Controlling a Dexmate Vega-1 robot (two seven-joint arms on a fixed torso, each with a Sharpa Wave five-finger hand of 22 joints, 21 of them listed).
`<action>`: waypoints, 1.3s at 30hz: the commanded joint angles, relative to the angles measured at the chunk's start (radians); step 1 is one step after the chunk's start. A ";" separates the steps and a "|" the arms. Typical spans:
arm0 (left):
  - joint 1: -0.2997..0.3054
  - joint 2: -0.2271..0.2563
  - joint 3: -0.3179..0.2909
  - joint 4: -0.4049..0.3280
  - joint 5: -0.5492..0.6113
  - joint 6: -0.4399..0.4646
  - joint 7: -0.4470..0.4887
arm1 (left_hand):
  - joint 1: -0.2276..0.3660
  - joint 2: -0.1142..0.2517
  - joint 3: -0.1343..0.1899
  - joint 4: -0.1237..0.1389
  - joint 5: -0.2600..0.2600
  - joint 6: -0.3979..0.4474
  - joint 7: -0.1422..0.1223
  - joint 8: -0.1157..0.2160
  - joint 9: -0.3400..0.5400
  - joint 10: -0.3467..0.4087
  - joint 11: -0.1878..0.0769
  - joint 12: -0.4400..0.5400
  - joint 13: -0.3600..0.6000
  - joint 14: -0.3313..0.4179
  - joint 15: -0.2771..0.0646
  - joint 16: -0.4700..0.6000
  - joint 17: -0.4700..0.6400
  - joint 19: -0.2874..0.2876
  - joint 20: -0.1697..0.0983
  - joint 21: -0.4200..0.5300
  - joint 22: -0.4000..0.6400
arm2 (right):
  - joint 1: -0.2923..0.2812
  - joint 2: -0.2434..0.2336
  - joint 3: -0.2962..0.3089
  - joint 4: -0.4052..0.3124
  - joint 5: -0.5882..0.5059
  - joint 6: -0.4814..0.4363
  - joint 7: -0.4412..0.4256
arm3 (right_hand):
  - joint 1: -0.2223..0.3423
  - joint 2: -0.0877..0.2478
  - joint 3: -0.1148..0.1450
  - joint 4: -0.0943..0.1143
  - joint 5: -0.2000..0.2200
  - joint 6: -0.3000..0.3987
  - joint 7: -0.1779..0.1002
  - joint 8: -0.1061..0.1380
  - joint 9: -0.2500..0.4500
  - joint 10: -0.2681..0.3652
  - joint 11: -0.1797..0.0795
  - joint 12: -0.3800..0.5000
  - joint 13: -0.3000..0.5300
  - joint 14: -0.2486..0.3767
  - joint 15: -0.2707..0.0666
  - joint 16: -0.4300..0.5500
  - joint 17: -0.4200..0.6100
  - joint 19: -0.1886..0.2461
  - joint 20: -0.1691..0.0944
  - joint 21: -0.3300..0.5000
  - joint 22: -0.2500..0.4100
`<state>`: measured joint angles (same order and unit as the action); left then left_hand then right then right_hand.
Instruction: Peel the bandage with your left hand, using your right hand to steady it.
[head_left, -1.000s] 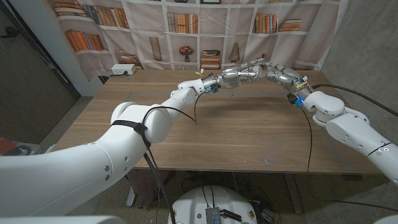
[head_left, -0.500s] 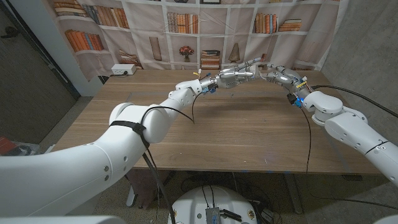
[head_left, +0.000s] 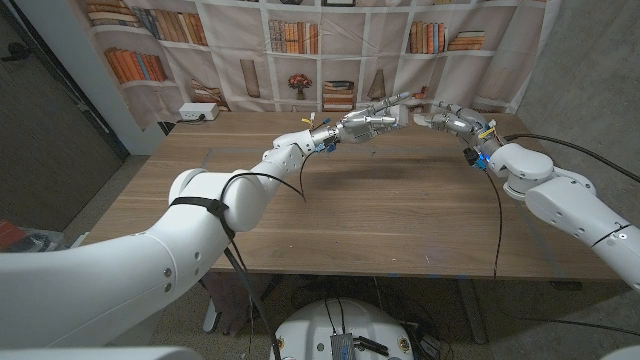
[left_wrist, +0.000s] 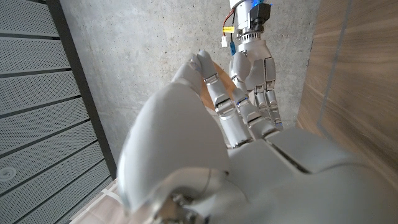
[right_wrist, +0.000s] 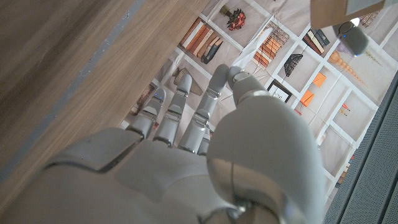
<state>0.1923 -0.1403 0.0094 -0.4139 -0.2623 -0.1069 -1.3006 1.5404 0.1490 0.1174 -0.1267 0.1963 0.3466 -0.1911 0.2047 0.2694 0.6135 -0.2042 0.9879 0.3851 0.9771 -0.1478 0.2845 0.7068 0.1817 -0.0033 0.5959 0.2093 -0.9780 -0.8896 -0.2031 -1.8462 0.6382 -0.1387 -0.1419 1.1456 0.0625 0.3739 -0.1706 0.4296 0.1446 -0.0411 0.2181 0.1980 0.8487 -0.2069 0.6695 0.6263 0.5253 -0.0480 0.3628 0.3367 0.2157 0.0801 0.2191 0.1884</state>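
Both hands are raised above the far part of the wooden table (head_left: 330, 200), fingertips facing each other. The left hand (head_left: 368, 122) and the right hand (head_left: 452, 122) are just apart. A tan strip, seemingly the bandage (left_wrist: 231, 93), shows between the left hand's fingers (left_wrist: 219, 93) in its wrist view; whether either hand pinches it I cannot tell.

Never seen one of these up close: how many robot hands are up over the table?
2: the left hand and the right hand, both raised over the table's far side, fingertips nearly meeting.
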 joint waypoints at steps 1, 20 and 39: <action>-0.006 0.120 0.170 0.020 -0.252 -0.098 -0.077 | 0.005 -0.002 0.004 -0.002 -0.003 0.001 0.002 -0.004 0.002 -0.003 0.000 0.009 0.001 0.011 -0.094 -0.001 0.005 -0.003 -0.001 0.008 0.000 | -0.027 -0.012 0.027 -0.065 -0.009 -0.070 -0.092 | 0.010 0.001 0.000 0.003 0.007 0.009 -0.004 -0.001 0.001 0.004 -0.004 0.004 0.004 0.008 -0.176 0.006 0.005 0.008 -0.004 0.009 0.004; -0.009 0.353 0.797 -0.079 -0.988 -0.237 -0.077 | 0.004 -0.002 0.004 -0.002 -0.003 0.002 0.000 -0.003 0.002 -0.005 0.000 0.010 -0.001 0.013 -0.094 -0.004 0.006 -0.004 -0.002 0.012 0.000 | -0.063 0.009 0.030 -0.172 -0.038 -0.142 -0.205 | 0.012 0.000 0.003 0.005 0.012 0.009 -0.004 -0.003 0.001 0.002 -0.004 0.004 0.009 0.012 -0.173 0.005 0.010 0.009 -0.005 0.009 0.004; -0.004 0.371 0.847 -0.079 -1.036 -0.304 -0.077 | 0.004 -0.002 0.005 -0.002 -0.003 0.002 -0.001 -0.003 0.002 -0.005 0.000 0.011 -0.003 0.014 -0.094 -0.007 0.009 -0.007 -0.003 0.016 -0.001 | 0.021 0.038 -0.035 -0.077 -0.063 -0.100 -0.110 | 0.009 -0.004 0.004 0.007 0.016 0.010 -0.005 -0.005 0.002 0.002 -0.005 0.003 0.013 0.015 -0.173 0.004 0.014 0.007 -0.004 0.008 0.004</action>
<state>0.1883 0.2314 0.8245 -0.5199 -1.2253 -0.3767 -1.3769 1.5404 0.1490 0.1174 -0.1267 0.1963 0.3466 -0.1911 0.2047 0.2695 0.6138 -0.2039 0.9949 0.3802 0.9808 -0.1514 0.2807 0.7114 0.1818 -0.0034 0.6037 0.2094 -1.0085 -0.8696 -0.2012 -1.9823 0.5867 -0.2617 -0.3021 1.1454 0.0624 0.3766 -0.1679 0.4375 0.1500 -0.0465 0.2143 0.1978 0.8490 -0.2041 0.6679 0.6370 0.5312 -0.0537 0.3628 0.3459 0.2191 0.0767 0.2191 0.1883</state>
